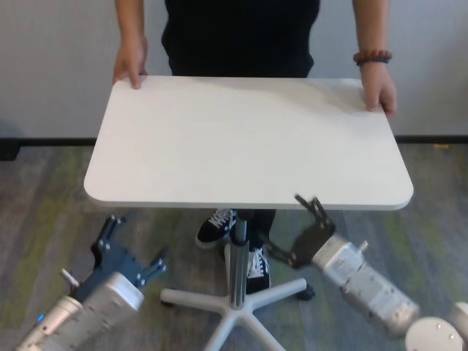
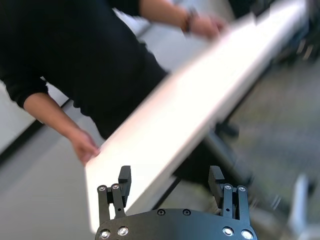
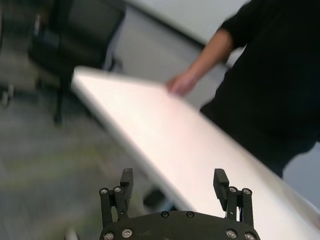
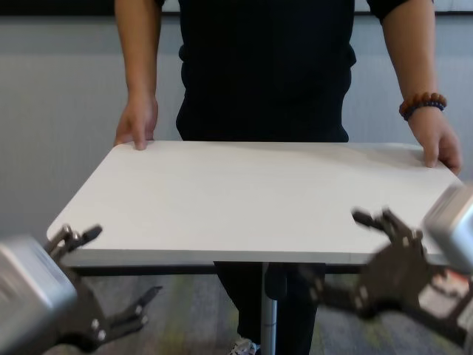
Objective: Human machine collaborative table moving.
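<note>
The white table (image 1: 248, 139) stands on a slim grey pole (image 1: 238, 267). The human (image 1: 241, 33), in a black top, stands at its far side with one hand (image 1: 130, 64) on each far corner and a beaded bracelet (image 1: 373, 55) on one wrist. My left gripper (image 1: 135, 243) is open, low and just short of the near edge at the left. My right gripper (image 1: 291, 228) is open, with its upper finger reaching the near edge at the right. Both wrist views show open jaws facing the table's edge (image 2: 200, 100) (image 3: 165, 130), not closed on it.
The table's white star base (image 1: 241, 307) with castors sits on grey-green carpet between my arms. The human's black shoes (image 1: 217, 227) are beside the pole. A grey wall lies behind. A dark chair (image 3: 75, 30) shows in the right wrist view.
</note>
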Action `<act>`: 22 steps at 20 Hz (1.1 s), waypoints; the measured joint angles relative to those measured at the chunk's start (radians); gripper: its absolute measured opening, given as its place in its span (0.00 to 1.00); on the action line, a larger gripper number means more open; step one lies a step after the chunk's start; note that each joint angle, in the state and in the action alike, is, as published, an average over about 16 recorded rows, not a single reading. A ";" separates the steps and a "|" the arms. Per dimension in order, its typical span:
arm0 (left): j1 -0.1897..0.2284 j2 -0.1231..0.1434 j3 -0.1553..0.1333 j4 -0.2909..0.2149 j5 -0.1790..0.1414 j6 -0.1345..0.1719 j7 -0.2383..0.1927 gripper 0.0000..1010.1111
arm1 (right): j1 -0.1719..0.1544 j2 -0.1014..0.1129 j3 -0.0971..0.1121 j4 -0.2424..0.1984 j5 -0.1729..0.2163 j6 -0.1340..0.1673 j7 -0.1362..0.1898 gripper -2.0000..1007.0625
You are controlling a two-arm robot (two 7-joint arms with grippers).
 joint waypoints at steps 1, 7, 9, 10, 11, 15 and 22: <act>0.010 -0.003 -0.011 -0.011 -0.048 -0.018 -0.023 0.99 | -0.001 -0.006 0.008 0.000 0.041 -0.029 0.017 0.99; 0.059 -0.021 -0.061 -0.068 -0.279 -0.085 -0.124 0.99 | 0.010 -0.038 0.031 -0.001 0.230 -0.141 0.110 0.99; 0.076 -0.022 -0.072 -0.093 -0.311 -0.084 -0.137 0.99 | 0.012 -0.043 0.030 -0.014 0.254 -0.140 0.125 0.99; 0.085 -0.022 -0.076 -0.107 -0.317 -0.081 -0.140 0.99 | 0.011 -0.044 0.029 -0.024 0.259 -0.134 0.129 0.99; 0.094 -0.021 -0.081 -0.121 -0.321 -0.077 -0.142 0.99 | 0.010 -0.044 0.028 -0.035 0.261 -0.124 0.132 0.99; 0.131 -0.012 -0.094 -0.184 -0.310 -0.066 -0.146 0.99 | -0.001 -0.038 0.020 -0.089 0.257 -0.077 0.144 0.99; 0.193 0.009 -0.112 -0.311 -0.257 -0.051 -0.147 0.99 | -0.026 -0.017 0.004 -0.199 0.236 0.012 0.151 0.99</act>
